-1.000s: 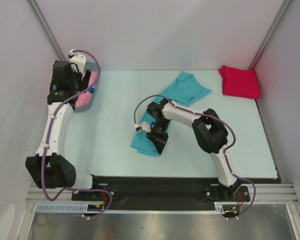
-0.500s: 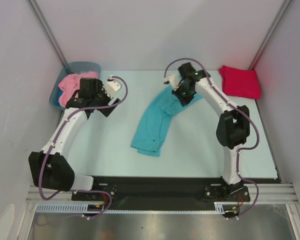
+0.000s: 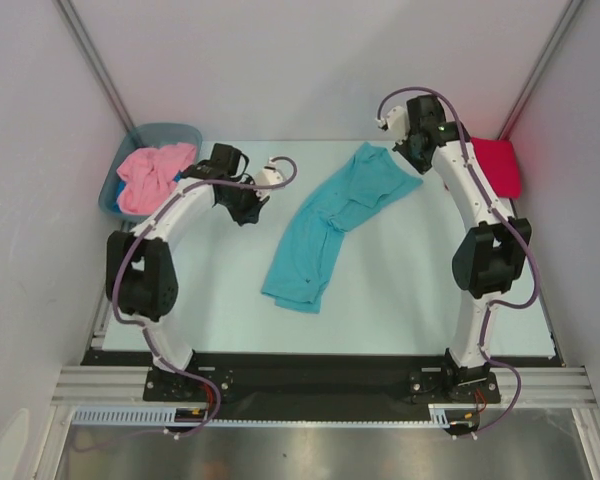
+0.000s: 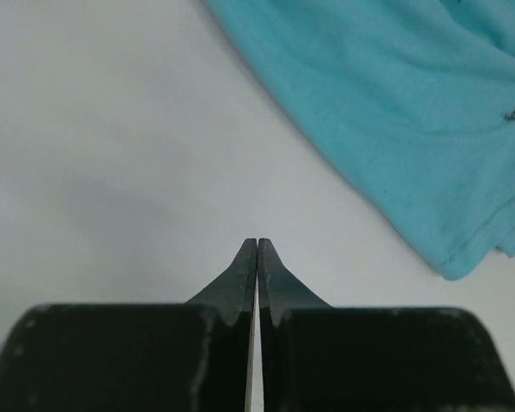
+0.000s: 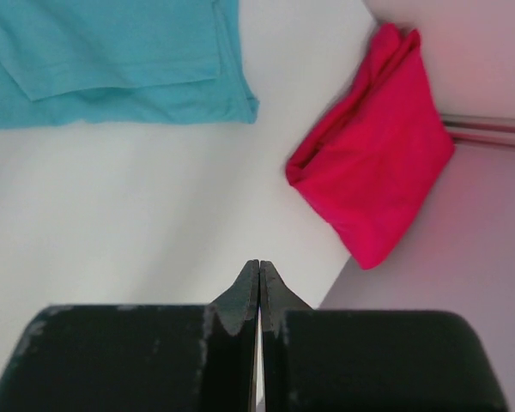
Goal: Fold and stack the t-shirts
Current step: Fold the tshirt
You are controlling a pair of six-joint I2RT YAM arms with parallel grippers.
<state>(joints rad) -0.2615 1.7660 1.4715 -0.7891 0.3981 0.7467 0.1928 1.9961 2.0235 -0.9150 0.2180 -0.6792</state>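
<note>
While both are clenched empty, left gripper [image 4: 257, 249] hangs left of the turquoise shirt [image 3: 325, 230], right gripper [image 5: 258, 268] far right beside the red shirt [image 5: 373, 184].

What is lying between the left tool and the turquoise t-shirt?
Nothing: only a bare stretch of pale table separates the left tool, its jaws shut and empty, from the turquoise t-shirt. The left wrist view shows this best.
</note>
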